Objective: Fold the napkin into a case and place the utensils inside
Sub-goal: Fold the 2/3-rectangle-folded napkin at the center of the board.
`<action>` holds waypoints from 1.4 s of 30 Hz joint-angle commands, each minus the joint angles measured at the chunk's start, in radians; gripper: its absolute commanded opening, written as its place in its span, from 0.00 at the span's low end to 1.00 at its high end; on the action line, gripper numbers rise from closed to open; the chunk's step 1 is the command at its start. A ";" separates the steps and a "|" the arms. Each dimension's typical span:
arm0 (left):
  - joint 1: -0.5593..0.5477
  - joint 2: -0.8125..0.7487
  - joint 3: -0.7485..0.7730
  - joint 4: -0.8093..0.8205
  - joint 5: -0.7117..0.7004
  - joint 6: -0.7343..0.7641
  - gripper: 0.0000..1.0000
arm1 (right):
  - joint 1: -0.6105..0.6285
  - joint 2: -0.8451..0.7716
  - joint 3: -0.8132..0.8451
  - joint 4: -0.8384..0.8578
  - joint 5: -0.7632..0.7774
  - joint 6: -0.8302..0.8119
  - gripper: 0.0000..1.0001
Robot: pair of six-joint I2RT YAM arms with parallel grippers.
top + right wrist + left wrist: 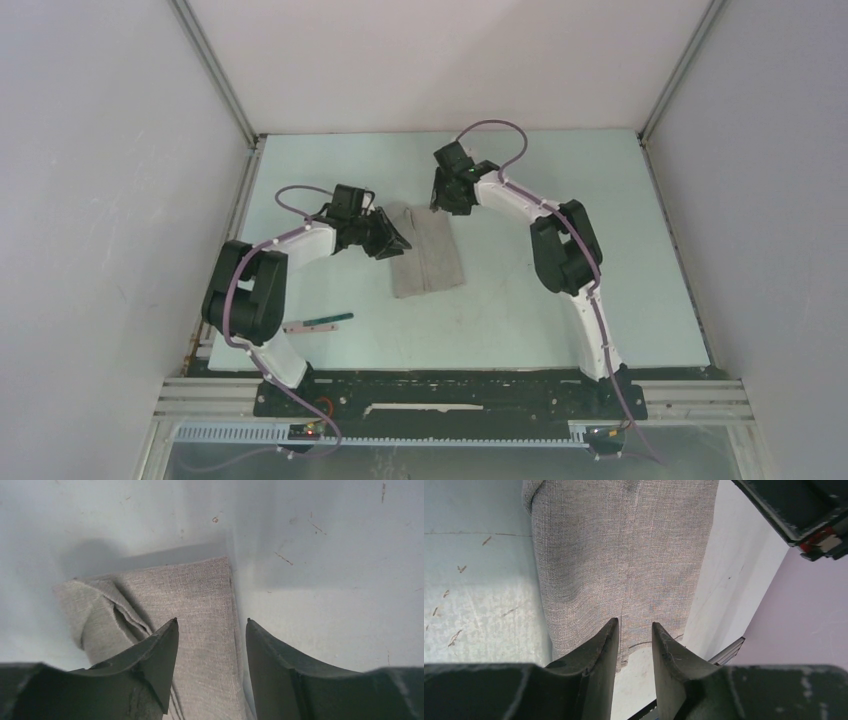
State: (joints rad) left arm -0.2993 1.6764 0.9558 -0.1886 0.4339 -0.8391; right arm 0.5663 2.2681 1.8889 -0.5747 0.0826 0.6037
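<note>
Napkin (428, 252), top view: lies on the table (560, 320), already folded to a narrow strip. At the napkin's left edge sits the left gripper (398, 240); just off its far right corner hangs the right gripper (441, 206). Well off the napkin's near left side lies a green-handled utensil (322, 321), outside the cloth.

Left wrist view: fingers (604, 650) stand a narrow gap apart with nothing between them, low over the napkin's edge.

Right wrist view: fingers (160, 655) are wide apart and empty, straddling the napkin's long edge. A rumpled tuck (127, 617) shows at one corner.

Judgement: fold nearly done, utensils not in. Smooth that tuck flat. Pin one side while the other lifts only the top layer, or the pocket likely won't open cleanly.
</note>
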 commanded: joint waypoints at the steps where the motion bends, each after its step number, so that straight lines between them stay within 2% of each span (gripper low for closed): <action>1: -0.003 0.018 0.008 0.056 0.026 -0.024 0.35 | 0.038 0.061 0.079 -0.081 0.142 -0.064 0.60; 6: -0.003 0.026 -0.005 0.071 0.016 -0.033 0.35 | 0.051 0.123 0.126 -0.128 0.147 -0.074 0.68; 12: 0.008 -0.004 -0.019 0.074 0.010 -0.043 0.35 | 0.071 0.184 0.181 -0.207 0.189 -0.073 0.67; 18: 0.029 -0.043 -0.045 0.080 0.019 -0.053 0.35 | 0.071 0.248 0.244 -0.259 0.171 -0.079 0.42; 21: 0.036 -0.067 -0.058 0.081 0.020 -0.057 0.35 | 0.072 0.249 0.253 -0.235 0.150 -0.104 0.24; 26: 0.047 -0.090 -0.074 0.081 0.028 -0.056 0.35 | 0.070 0.221 0.251 -0.176 0.126 -0.154 0.02; 34: 0.086 -0.055 -0.085 0.089 0.018 -0.055 0.35 | 0.110 0.115 0.253 -0.169 0.253 -0.188 0.00; 42: 0.103 -0.015 -0.070 0.093 0.021 -0.067 0.35 | 0.163 0.102 0.263 -0.196 0.362 -0.220 0.00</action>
State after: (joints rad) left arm -0.2077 1.6409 0.8764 -0.1192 0.4484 -0.8909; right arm 0.6991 2.4481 2.1365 -0.7506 0.3573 0.4202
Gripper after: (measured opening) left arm 0.353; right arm 0.011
